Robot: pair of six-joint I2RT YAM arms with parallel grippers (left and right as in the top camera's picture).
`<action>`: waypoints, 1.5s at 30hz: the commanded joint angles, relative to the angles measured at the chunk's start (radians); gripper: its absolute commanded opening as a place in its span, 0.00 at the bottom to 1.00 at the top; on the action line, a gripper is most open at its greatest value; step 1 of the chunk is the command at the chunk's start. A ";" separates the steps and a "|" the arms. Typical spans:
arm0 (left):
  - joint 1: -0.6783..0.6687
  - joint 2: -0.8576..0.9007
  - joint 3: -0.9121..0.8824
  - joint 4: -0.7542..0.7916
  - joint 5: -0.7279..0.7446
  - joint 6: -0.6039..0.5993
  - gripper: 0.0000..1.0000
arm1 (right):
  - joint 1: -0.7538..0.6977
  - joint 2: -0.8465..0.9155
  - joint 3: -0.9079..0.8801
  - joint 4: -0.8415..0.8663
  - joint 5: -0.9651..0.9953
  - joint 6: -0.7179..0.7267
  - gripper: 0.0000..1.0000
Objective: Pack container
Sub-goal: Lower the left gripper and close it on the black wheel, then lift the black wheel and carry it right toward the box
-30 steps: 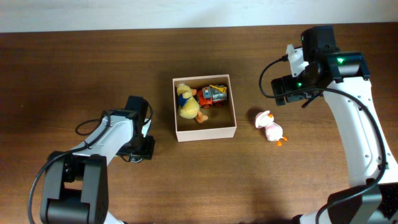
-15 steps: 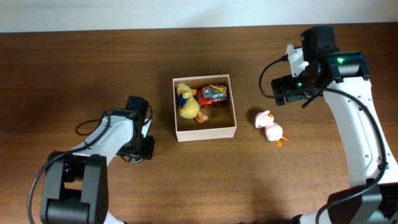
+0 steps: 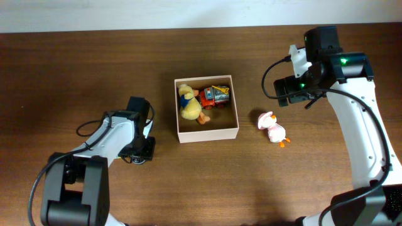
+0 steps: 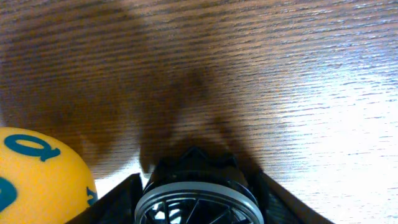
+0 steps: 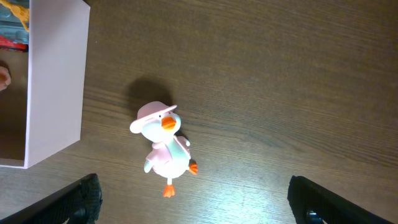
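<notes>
The container [image 3: 207, 134], a white square box with brown inside, sits mid-table and holds a yellow plush duck [image 3: 188, 103] and a red toy truck [image 3: 215, 96]. Its white wall shows in the right wrist view [image 5: 56, 81]. A pink duck toy [image 3: 272, 129] lies on the table to its right, also in the right wrist view [image 5: 163, 146]. My right gripper [image 3: 290, 94] hovers above it, open and empty [image 5: 196, 205]. My left gripper [image 3: 139, 150] is low on the table left of the box, its fingers [image 4: 198, 194] closing around a black round wheel-like toy [image 4: 196, 165].
A yellow ball with blue markings [image 4: 37, 177] lies right beside my left gripper; it is hidden in the overhead view. The table is dark brown wood [image 3: 75, 69]. Black cables run along both arms.
My left gripper has closed very slightly. The right arm, the box and the pink duck have not moved.
</notes>
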 commanded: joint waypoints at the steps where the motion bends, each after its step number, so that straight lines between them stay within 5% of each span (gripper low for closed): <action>1: 0.006 -0.006 0.011 0.004 0.000 -0.007 0.57 | -0.005 -0.004 0.010 0.000 0.012 0.008 0.99; 40: -0.036 -0.092 0.444 -0.154 0.011 -0.006 0.57 | -0.005 -0.004 0.010 0.000 0.012 0.008 0.98; 45: -0.064 -0.088 0.459 -0.143 -0.002 -0.006 0.66 | -0.005 -0.004 0.010 0.000 0.012 0.008 0.99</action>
